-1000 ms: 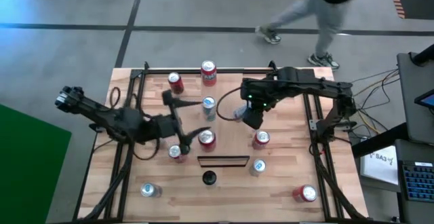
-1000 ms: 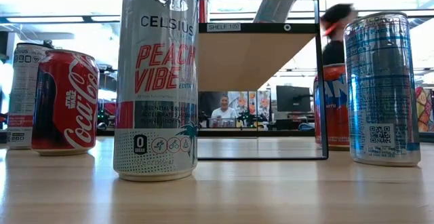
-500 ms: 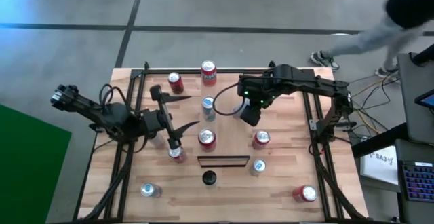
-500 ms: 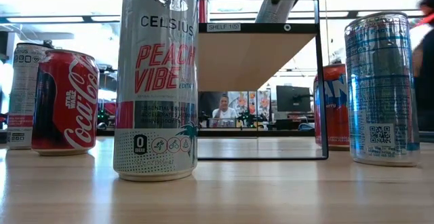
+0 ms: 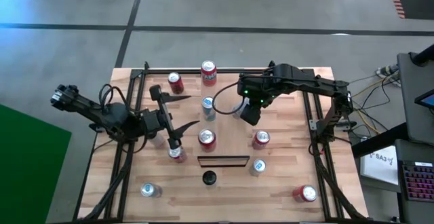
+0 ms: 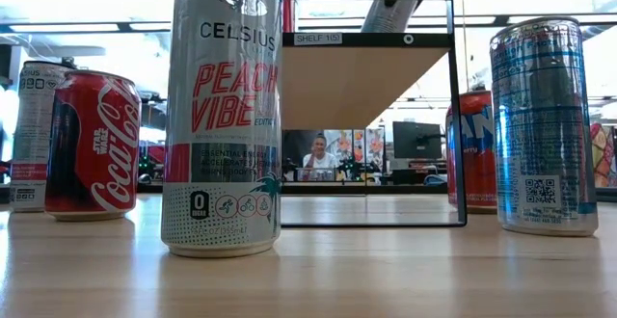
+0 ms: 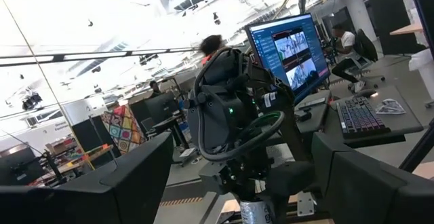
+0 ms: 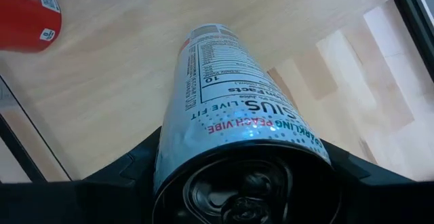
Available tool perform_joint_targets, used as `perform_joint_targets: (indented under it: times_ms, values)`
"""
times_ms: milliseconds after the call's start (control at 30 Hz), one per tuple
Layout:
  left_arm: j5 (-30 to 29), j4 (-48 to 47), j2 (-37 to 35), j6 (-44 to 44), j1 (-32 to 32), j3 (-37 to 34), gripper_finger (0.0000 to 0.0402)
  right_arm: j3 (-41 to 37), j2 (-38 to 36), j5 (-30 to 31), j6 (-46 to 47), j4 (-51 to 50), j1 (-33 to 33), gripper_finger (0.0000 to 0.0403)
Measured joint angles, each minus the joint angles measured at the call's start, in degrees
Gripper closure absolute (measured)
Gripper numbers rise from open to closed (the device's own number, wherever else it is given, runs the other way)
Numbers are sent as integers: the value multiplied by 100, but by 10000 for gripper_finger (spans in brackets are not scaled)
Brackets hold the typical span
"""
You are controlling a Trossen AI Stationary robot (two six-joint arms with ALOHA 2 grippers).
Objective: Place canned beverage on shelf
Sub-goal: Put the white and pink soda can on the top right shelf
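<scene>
My right gripper (image 5: 247, 110) hangs over the table's middle far part, shut on a silver Celsius can (image 8: 227, 108); the can's pale side (image 5: 237, 110) peeks out beside it. The shelf (image 5: 223, 160) reaches from the table's middle toward the far edge. In the low view its light board (image 6: 366, 77) sits raised in a dark frame. My left gripper (image 5: 191, 110) is open over the table's left half, pointing toward the right arm with nothing between its fingers (image 7: 135, 176). My right gripper pinches the can's wall just below the top rim (image 8: 178, 157) between its two fingers (image 8: 129, 176), one on each side. The fingers come steeply from above. The can hangs tilted, bottom end (image 8: 209, 32) toward the shelf board, apparently clear of it.
Several other cans stand around: red ones (image 5: 175, 83), (image 5: 208, 73) at the far edge, a silver one (image 5: 209, 107) between the grippers, red ones (image 5: 207, 139), (image 5: 261, 139) on the shelf's front part and just right of the shelf. A tall Celsius can (image 6: 224, 116) stands in front of it.
My left gripper has drawn back toward the table's left edge, staying open. My right gripper has kept its place with the can. A person beyond the far edge has walked off to the right, out of view.
</scene>
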Motion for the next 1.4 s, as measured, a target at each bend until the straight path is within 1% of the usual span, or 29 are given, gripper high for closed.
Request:
perform_joint_targets:
  times_ms: [133, 267, 533, 733, 1000, 1233, 1400]
  values:
    - [0, 0, 0, -1, 0, 0, 86, 0, 0, 1, -92, 17, 0, 163]
    - [0, 0, 0, 0, 0, 0, 86, 0, 0, 3, -132, 25, 0, 144]
    - [0, -7, 0, 0, 0, 0, 86, 2, 183, 19, -213, 93, 0, 150]
    - [0, -7, 0, -2, 0, 0, 86, 11, 230, 21, -276, 100, 0, 139]
    - [0, -7, 0, -2, 0, 0, 86, 7, 221, 14, -306, 167, -26, 136]
    - [-1, -7, 0, -2, 0, 0, 86, 0, 221, 5, -401, 161, -26, 122]
    - [0, -7, 0, -2, 0, 0, 86, -7, 223, -1, -432, 188, -26, 122]
